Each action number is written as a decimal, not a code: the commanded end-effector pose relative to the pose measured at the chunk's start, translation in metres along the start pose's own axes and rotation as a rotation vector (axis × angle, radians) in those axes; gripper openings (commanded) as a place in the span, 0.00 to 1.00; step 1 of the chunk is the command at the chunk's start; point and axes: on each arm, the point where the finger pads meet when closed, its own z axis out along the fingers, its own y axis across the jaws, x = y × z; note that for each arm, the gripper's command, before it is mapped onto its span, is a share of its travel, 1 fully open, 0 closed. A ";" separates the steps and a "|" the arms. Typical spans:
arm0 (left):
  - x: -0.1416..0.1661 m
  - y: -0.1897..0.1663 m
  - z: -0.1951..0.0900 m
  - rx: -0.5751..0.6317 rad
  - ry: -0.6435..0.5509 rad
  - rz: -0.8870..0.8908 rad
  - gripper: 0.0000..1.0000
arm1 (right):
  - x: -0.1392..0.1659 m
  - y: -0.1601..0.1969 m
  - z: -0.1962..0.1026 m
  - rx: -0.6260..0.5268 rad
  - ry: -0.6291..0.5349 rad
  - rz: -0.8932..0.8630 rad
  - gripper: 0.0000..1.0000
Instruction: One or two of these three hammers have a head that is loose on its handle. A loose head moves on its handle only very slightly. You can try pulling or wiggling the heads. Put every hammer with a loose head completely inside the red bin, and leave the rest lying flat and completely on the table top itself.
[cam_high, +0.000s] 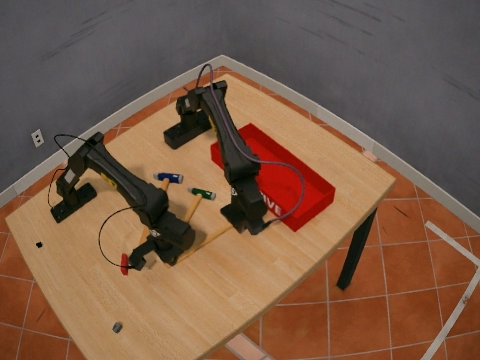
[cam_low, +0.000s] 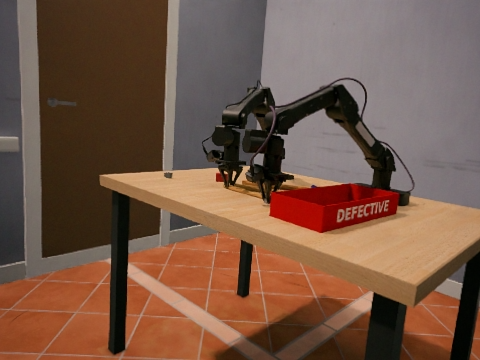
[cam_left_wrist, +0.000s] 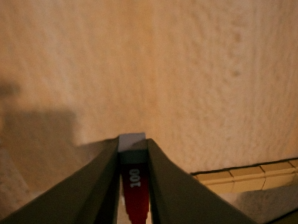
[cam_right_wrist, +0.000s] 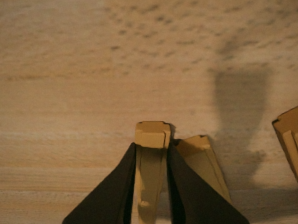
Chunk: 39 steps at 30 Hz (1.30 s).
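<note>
Top view: red bin (cam_high: 316, 209) (cam_low: 299, 213); green-headed hammer (cam_high: 202, 194) outside (blue one (cam_high: 170, 178) (cam_low: 313, 186) too)

The top view looks steeply down on the whole pale wooden table (cam_high: 280, 270) (cam_low: 350, 250); the exterior view faces it from one side, slightly above. Both share its surface. Each wrist view peers down close past its claw.

The hand (cam_right_wrist: 152, 146) grips one wooden handle (cam_right_wrist: 151, 167), with a second handle (cam_right_wrist: 204, 162) just beside it.

Black jointed arms (cam_high: 233, 145) (cam_low: 307, 106), purple cable (cam_high: 303, 184) (cam_low: 274, 122), yellow markings (cam_high: 108, 180)
</note>
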 end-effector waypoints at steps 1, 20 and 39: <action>-0.002 0.034 -0.014 -0.056 -0.013 -0.007 0.09 | -0.042 -0.009 0.008 0.043 -0.136 0.032 0.18; -0.003 0.000 -0.007 0.005 -0.018 0.004 0.09 | -0.006 0.000 -0.004 -0.009 -0.021 -0.003 0.18; -0.015 0.003 -0.040 0.019 -0.070 -0.006 0.37 | -0.006 0.000 -0.004 -0.009 -0.021 -0.002 0.18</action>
